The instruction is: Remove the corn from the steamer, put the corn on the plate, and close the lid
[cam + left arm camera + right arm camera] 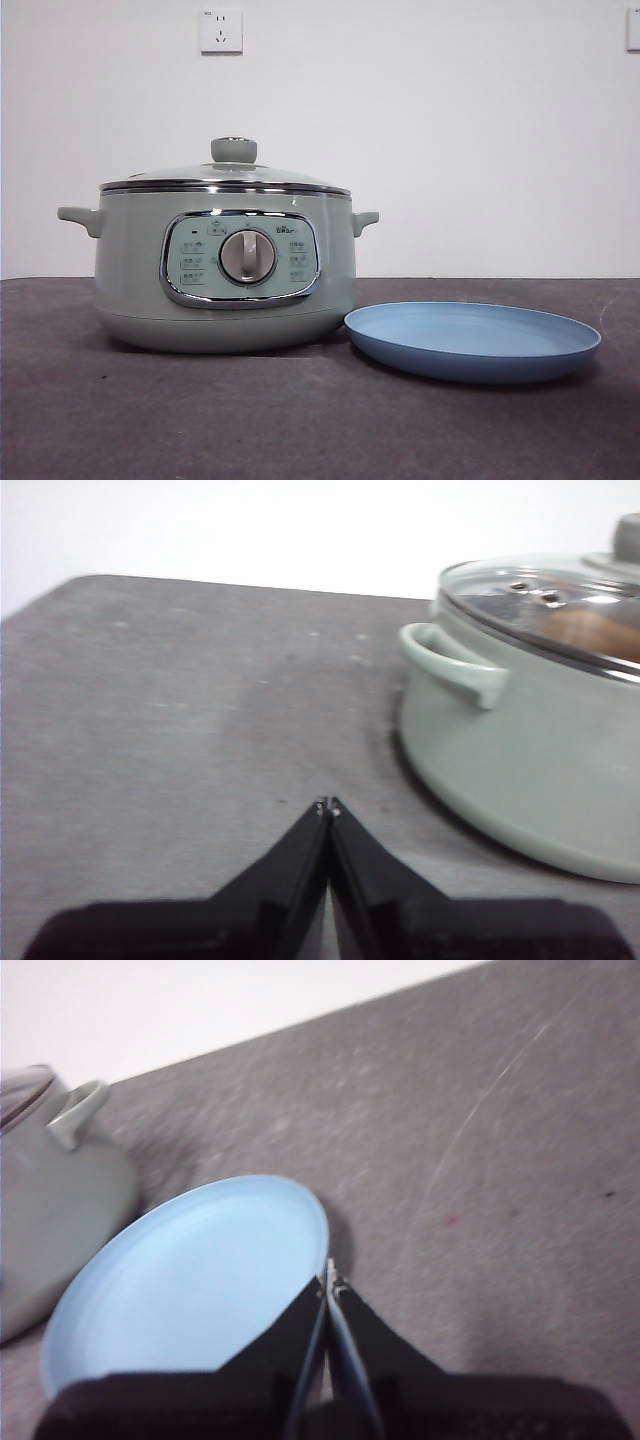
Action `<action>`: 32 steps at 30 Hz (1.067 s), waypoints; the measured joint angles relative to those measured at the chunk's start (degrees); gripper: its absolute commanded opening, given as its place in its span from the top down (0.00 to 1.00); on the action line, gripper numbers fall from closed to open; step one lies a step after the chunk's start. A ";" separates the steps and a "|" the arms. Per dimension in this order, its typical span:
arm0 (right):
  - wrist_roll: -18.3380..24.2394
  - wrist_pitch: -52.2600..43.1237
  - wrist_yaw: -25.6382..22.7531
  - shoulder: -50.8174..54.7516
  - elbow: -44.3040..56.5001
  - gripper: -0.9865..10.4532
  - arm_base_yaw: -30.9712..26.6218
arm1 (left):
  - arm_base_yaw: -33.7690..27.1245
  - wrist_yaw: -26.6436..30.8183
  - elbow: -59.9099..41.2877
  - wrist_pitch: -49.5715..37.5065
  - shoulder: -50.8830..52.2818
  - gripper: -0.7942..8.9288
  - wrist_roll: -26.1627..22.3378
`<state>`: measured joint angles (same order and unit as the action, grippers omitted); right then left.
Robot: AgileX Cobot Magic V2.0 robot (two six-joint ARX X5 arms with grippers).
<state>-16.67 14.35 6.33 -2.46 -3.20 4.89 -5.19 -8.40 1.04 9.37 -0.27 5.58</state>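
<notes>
Lid [225, 172] on steamer [225, 265], dial facing cam; corn [590, 630] orientation unclear thru glass; plate [472, 340] beside. Left gripper [328, 805] & right gripper [329, 1282]: jaws closed, empty.

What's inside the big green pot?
The lid covers the steamer. Through the glass, the left wrist view shows something orange-brown, blurred, maybe the corn. The rest is hidden.

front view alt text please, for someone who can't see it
A pale green steamer stands on a dark table with its glass lid on, a silver dial at the centre of its control panel. Beside it lies a shallow light-blue plate with nothing on it. No robot arm is in this view.
</notes>
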 measured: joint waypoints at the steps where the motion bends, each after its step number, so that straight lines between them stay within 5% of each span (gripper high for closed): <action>1: -0.20 0.04 0.81 -0.50 -0.55 0.92 0.00 | 0.00 -0.50 0.15 0.02 0.00 0.93 0.66; 9: -0.72 -0.17 3.23 -7.58 -8.44 0.92 0.02 | 0.00 -1.18 8.96 4.02 -0.55 0.93 5.57; 16: 0.26 1.86 12.22 -18.56 -19.15 0.92 0.02 | 0.00 -6.45 18.64 11.02 -5.29 0.93 6.08; 24: 10.43 18.43 23.26 -33.57 -37.20 0.92 0.02 | 0.00 -16.09 30.80 18.34 -16.72 0.93 3.65; 32: 22.47 34.40 25.05 -43.12 -51.63 0.92 1.66 | 0.00 -25.68 40.94 24.44 -26.84 0.93 0.61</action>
<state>5.80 48.75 31.38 -45.58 -54.83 6.55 -5.19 -34.09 41.98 33.80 -27.11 6.20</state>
